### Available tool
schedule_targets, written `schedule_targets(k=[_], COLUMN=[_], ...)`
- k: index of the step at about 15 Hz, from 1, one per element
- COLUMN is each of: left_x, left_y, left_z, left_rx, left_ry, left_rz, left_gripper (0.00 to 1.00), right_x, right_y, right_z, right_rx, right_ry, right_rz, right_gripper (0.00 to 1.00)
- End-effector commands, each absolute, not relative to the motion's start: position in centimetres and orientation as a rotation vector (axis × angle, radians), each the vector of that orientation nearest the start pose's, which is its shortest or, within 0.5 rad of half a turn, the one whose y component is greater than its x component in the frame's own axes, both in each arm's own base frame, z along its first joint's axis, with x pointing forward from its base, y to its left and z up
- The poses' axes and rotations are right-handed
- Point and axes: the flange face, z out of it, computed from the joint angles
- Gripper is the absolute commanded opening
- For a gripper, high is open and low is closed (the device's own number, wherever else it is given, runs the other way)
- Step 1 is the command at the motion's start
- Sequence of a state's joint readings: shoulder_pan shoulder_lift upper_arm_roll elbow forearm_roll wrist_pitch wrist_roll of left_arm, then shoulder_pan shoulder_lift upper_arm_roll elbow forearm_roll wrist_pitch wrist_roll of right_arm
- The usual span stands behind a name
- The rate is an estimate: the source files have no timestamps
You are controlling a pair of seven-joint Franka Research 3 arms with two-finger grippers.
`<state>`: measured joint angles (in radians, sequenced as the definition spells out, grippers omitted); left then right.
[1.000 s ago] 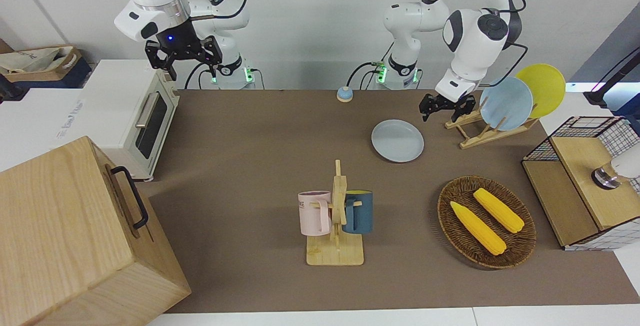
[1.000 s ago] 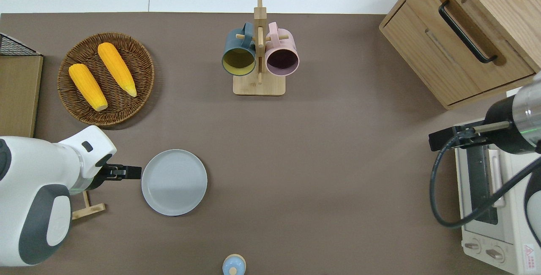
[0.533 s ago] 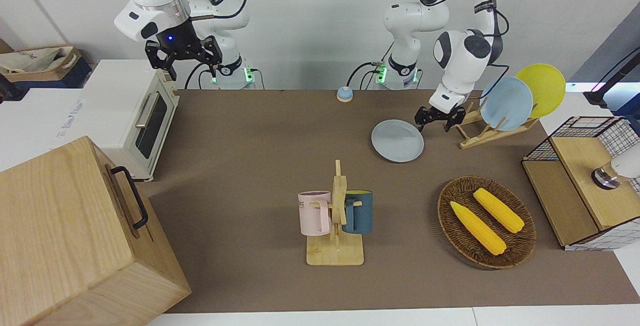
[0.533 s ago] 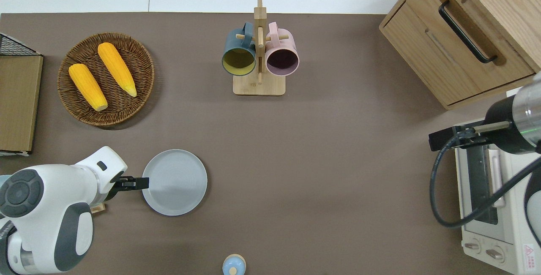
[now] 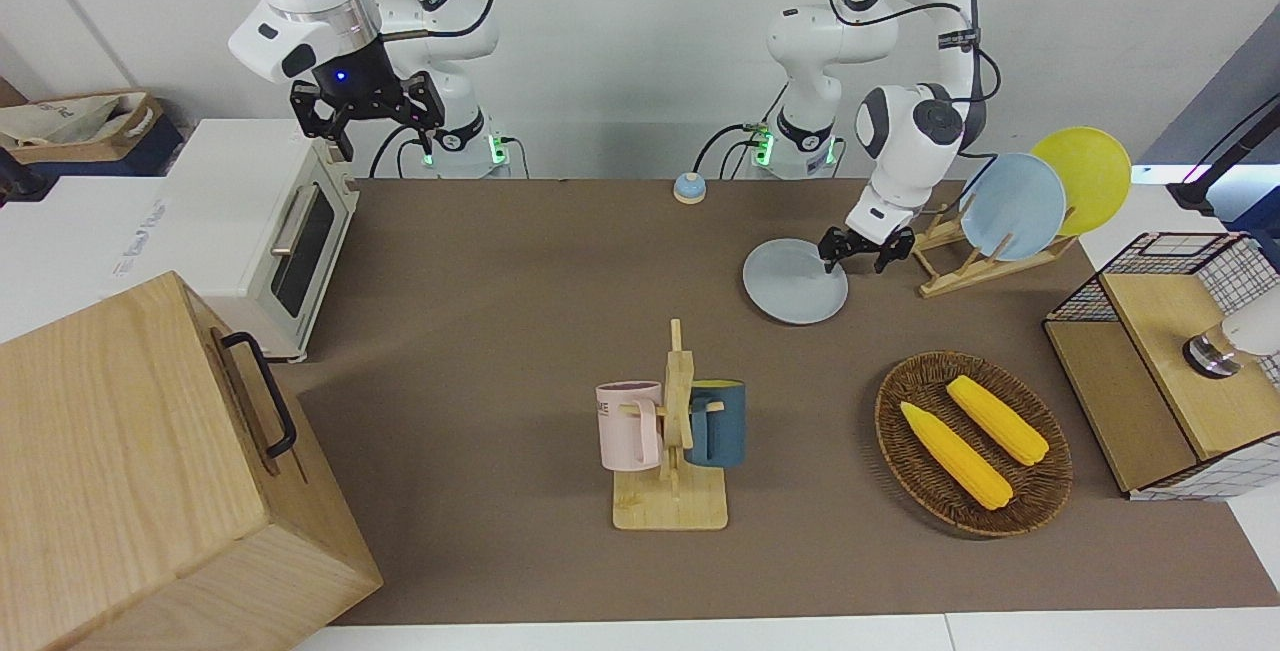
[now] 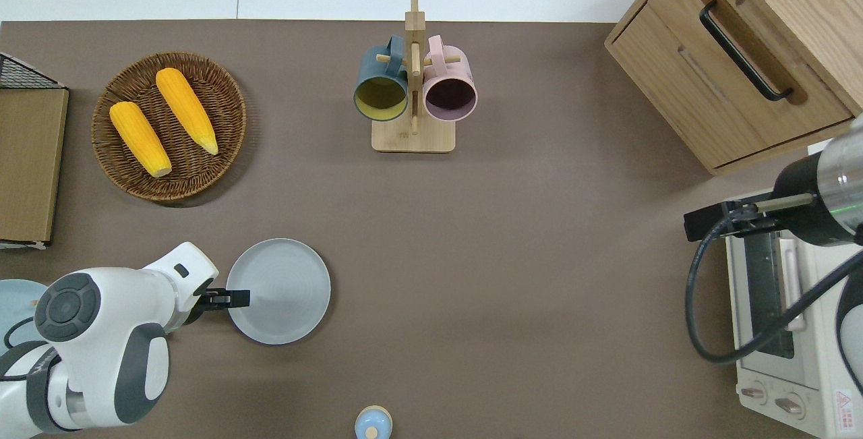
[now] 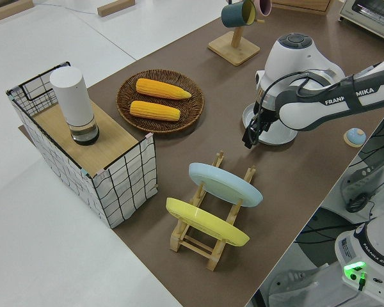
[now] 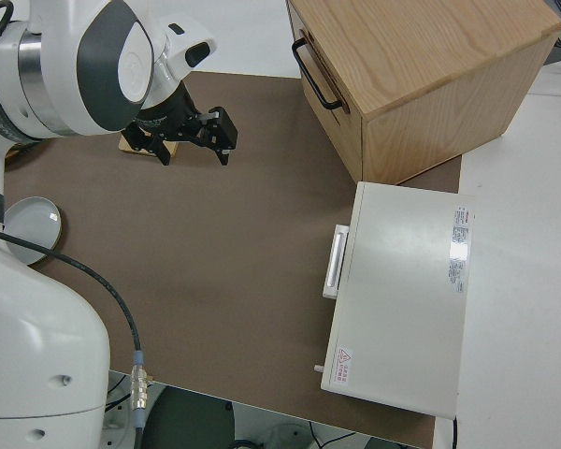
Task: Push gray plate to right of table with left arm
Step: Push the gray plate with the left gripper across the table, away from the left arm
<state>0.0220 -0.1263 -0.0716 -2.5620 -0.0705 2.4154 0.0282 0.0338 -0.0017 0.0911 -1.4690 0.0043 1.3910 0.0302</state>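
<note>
While the gray plate (image 6: 278, 290) lies flat on the brown tabletop (image 6: 512, 277), toward the left arm's end and nearer the robots than the wicker basket of corn (image 6: 168, 125), the left pincer (image 6: 232, 299) sits low at its rim on the side away from the right arm. Its fingers look spread and hold nothing; one tip appears to reach over the rim. A steady, low sideways push through the plate's middle should keep it from spinning. The right arm is parked, its pincer (image 5: 367, 109) spread and empty.
</note>
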Motion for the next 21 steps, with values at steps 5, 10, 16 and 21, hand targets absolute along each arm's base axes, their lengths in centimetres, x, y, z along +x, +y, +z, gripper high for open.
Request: schedule_targets(k=[5, 10, 16, 21], left_x=[43.9, 44.0, 44.1, 44.2], left_y=[-2.4, -2.3, -2.6, -4.7], left_z=[29.3, 29.5, 29.4, 29.1], left_rx=[-3.203, -3.212, -3.230, -3.260], left_ry=[0.013, -0.011, -0.036, -0.047], left_rz=[0.030, 0.025, 0.024, 0.038], left_gripper=[0.77, 0.12, 0.00, 0.00], right_x=[52.7, 52.7, 52.7, 52.7], right_y=[6.5, 6.5, 6.5, 6.4], right_z=[66.0, 66.0, 66.1, 66.1], right_rx=[-3.130, -3.130, -3.130, -3.130], right_ry=[-0.145, -0.147, -0.147, -0.142], right_rz=[0.128, 0.128, 0.126, 0.126], right_gripper=[0.983, 0.983, 0.983, 0.983])
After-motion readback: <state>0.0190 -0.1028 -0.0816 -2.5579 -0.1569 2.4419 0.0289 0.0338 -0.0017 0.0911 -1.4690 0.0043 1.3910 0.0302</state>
